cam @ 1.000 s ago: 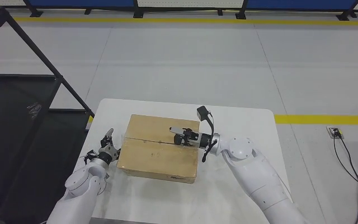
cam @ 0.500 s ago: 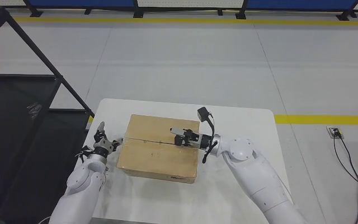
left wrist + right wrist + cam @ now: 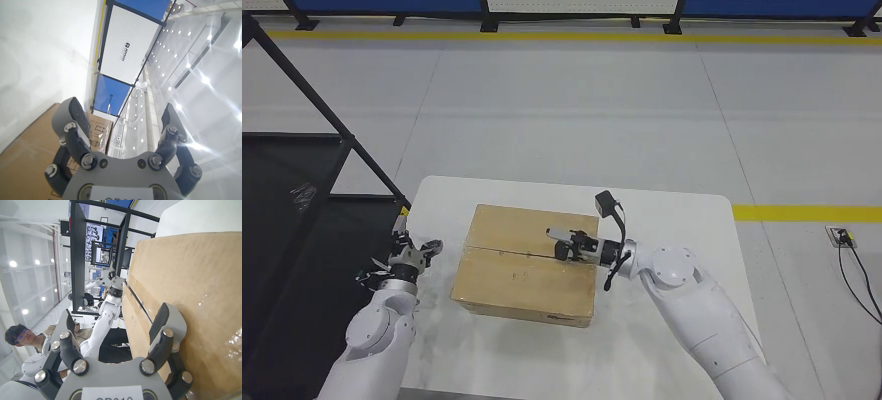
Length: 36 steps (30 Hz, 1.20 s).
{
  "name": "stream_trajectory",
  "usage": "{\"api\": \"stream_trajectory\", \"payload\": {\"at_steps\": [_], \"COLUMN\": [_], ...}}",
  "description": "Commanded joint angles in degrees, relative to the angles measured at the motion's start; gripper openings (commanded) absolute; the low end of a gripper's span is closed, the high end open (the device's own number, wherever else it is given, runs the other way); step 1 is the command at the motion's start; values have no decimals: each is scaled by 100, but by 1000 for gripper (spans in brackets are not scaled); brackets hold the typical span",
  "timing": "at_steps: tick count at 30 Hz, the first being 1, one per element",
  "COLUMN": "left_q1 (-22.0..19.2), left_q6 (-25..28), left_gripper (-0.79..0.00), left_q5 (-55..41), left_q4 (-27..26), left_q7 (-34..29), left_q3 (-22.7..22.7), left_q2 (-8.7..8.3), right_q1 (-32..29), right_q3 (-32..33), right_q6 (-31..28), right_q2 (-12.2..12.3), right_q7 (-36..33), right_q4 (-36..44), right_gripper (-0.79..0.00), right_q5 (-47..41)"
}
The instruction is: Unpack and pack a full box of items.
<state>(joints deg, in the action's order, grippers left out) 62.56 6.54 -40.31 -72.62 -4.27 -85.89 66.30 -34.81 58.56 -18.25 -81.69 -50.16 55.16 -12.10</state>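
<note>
- Cardboard box [image 3: 527,265]: stands near the middle of the white table [image 3: 672,215], somewhat toward its left side. The top flaps are down and meet in a seam [image 3: 522,250] that runs left to right across the lid.
- In the right wrist view the box [image 3: 179,275] shows the same seam [image 3: 136,298] as a narrow dark gap between the two flaps.
- Left gripper [image 3: 414,245]: at the table's left edge, just beside the left side of the box, with a strip of bare table between them in the top view. The claw is released and holds nothing.
- In its own wrist view the left gripper [image 3: 122,109] has its fingers spread wide, and the box [image 3: 28,151] lies close beside one finger [image 3: 77,113].
- Right gripper [image 3: 557,242]: over the box top, right of centre, at the seam. The claw is released and grasps nothing.
- In its own wrist view the right gripper [image 3: 115,315] is spread, one finger [image 3: 160,319] close against the lid beside the seam. Contact with the cardboard cannot be confirmed.
- The left gripper [image 3: 113,273] also shows in the right wrist view, at the far end of the seam.
</note>
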Motion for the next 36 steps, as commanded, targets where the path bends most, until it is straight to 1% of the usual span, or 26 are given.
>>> {"api": "stream_trajectory", "payload": {"at_steps": [1, 8, 12, 16, 19, 21, 24, 29, 31, 36], "left_q1": [121, 530, 637, 789, 896, 949, 1031, 1209, 1223, 1246], "left_q6": [-64, -458, -696, -952, -1175, -1292, -1382, -1493, -1600, -1589], "left_gripper": [0, 0, 0, 0, 0, 0, 0, 0, 0, 0], "left_q5": [92, 308, 354, 414, 263, 287, 306, 419, 359, 336], "left_q4": [-122, -451, -465, -502, -558, -615, -700, -833, -850, -913], "left_q7": [-20, -133, -246, -795, -1220, -1427, -1562, -1672, -1750, -1719], "left_q3": [-115, -528, -686, -783, -867, -895, -895, -907, -915, -870], "left_q2": [-21, -96, -122, -163, -184, -201, -207, -219, -221, -208], "right_q1": [33, 192, 275, 334, 360, 376, 392, 393, 392, 391], "right_q3": [-13, -108, -157, -189, -195, -200, -209, -203, -201, -195], "right_q6": [-2, -36, -80, -119, -147, -152, -168, -210, -219, -226], "right_q2": [-8, -61, -93, -117, -127, -134, -144, -151, -152, -155], "right_q7": [-11, -57, -73, -102, -100, -102, -109, -99, -100, -106], "right_q4": [-48, -258, -387, -493, -553, -592, -638, -680, -686, -693], "right_gripper": [0, 0, 0, 0, 0, 0, 0, 0, 0, 0], "right_q5": [-18, -96, -143, -179, -196, -211, -220, -230, -228, -224]}}
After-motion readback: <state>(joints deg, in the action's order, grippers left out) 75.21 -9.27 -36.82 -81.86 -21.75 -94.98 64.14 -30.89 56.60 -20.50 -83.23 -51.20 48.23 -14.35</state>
